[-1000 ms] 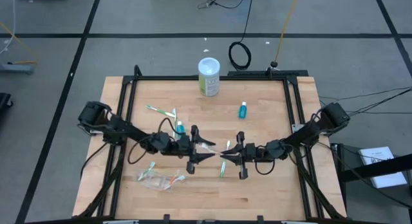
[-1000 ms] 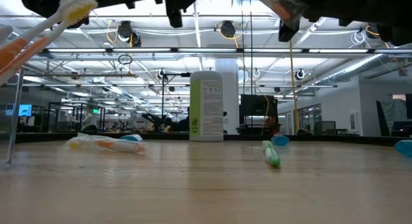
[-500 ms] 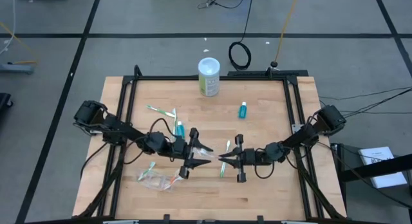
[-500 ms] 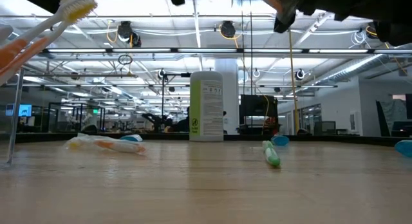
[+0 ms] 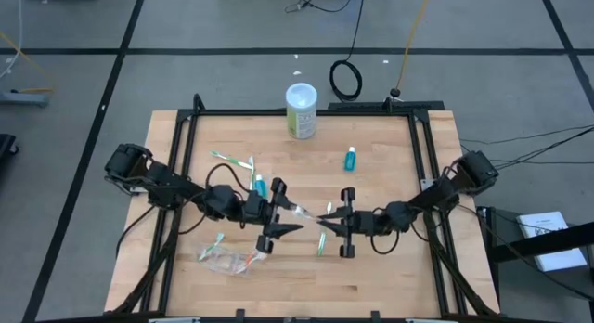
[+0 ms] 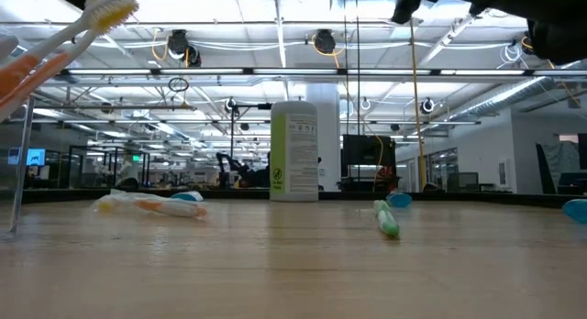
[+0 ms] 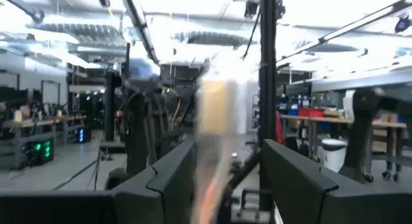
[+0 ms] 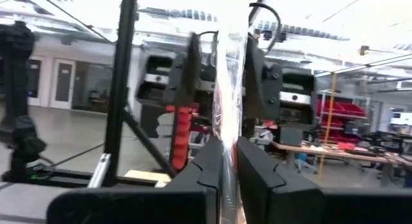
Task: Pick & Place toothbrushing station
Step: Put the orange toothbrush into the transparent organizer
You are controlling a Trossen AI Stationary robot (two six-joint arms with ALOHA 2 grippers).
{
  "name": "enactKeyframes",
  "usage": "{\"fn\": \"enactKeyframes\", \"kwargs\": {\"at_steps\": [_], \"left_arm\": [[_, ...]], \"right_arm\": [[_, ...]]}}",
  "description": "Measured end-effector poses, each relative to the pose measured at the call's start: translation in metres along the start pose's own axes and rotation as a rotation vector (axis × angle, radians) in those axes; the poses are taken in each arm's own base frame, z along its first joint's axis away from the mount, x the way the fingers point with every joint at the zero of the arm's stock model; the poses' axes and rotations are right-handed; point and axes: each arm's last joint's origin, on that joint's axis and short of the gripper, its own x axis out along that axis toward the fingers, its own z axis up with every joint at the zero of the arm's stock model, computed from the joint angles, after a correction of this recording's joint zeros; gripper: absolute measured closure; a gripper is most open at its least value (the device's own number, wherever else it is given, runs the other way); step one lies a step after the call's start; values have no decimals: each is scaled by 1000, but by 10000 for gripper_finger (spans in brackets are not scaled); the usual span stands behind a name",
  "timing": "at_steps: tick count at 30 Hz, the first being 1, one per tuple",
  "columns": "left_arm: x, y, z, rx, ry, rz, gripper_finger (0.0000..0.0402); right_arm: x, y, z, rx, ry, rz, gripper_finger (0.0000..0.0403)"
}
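1. A clear plastic-wrapped toothbrush packet (image 5: pixel 302 213) is held in the air between the two grippers, above the middle of the table (image 5: pixel 390 277).
2. The packet is not clamped by the left gripper (image 5: pixel 281 214), whose fingers (image 7: pixel 172 176) stand moderately apart around it; its far end is pinched by the right gripper (image 5: pixel 327 218), whose fingers (image 8: pixel 257 166) are closed almost together on the wrap.
3. The task is judged to be at an early stage: another wrapped bundle (image 5: pixel 230 258), loose toothbrushes (image 5: pixel 234 161), a green toothbrush (image 5: pixel 321 243) and two teal tubes (image 5: pixel 350 159) are left scattered, and no item is seen gathered into a station.
4. Open wood is left near the front edge; the canister (image 5: pixel 301 110) stands well apart at the far edge.
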Motion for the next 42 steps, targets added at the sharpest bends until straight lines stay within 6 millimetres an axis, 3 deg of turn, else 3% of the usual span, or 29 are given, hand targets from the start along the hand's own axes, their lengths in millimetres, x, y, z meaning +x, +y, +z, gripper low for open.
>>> {"fn": "enactKeyframes", "kwargs": {"at_steps": [6, 33, 42], "left_arm": [[0, 1, 0, 13, -1, -6, 213], [0, 5, -1, 26, -1, 76, 215], [0, 5, -1, 32, -1, 72, 303]], "right_arm": [[9, -4, 4, 3, -42, 42, 385], [9, -3, 1, 9, -15, 46, 384], [9, -5, -1, 16, 7, 40, 384]]}}
